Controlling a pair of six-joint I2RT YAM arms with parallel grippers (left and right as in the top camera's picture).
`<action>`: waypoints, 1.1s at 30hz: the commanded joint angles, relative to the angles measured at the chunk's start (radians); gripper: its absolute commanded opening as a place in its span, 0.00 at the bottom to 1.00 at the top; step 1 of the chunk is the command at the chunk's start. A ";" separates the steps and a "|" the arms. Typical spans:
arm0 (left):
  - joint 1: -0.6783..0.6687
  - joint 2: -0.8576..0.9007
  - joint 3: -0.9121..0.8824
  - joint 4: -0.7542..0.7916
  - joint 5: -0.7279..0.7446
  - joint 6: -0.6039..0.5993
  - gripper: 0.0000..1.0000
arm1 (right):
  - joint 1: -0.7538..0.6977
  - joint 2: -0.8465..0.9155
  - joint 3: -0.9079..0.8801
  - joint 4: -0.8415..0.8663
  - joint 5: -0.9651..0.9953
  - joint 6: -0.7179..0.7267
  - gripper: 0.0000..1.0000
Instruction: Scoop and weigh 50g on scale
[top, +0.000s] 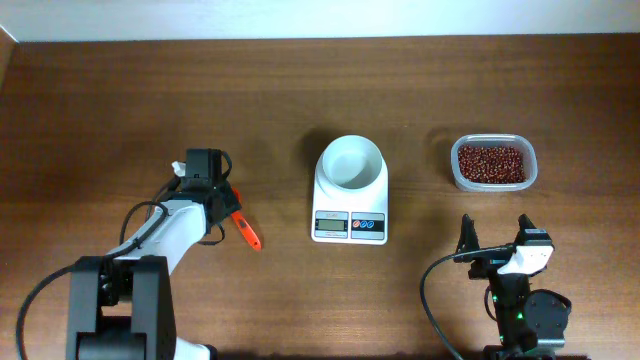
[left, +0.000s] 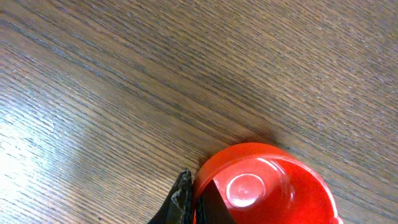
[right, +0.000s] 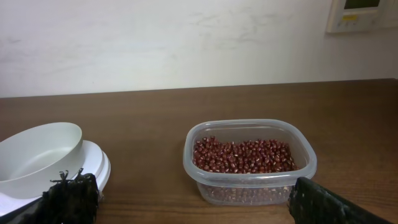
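Overhead first: my left jaws are clenched on the red scoop (top: 246, 229), its handle poking out to their right over the worktop (top: 120, 100). The scale (top: 350, 226), white bowl (top: 350, 163) on top, sits well off to the right of them, between my two arms. My right jaws stand wide, released, nothing in them, and the tub (top: 455, 168) of red beans (top: 492, 163) lies ahead of them. Left wrist: the scoop's red cup sits right against my finger (left: 180, 200). Right wrist: pads (right: 71, 199) spread, tub straight ahead between them, the scale's bowl ahead to their left
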 joint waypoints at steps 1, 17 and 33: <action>0.001 0.001 -0.005 -0.044 -0.023 -0.103 0.00 | -0.005 -0.003 -0.008 -0.001 0.002 0.000 0.99; 0.001 -0.739 -0.005 -0.444 0.369 -0.650 0.00 | -0.005 -0.003 -0.008 -0.001 0.002 0.000 0.99; 0.001 -0.739 -0.005 -0.444 0.383 -0.650 0.00 | -0.005 -0.003 -0.008 -0.001 0.002 0.000 0.99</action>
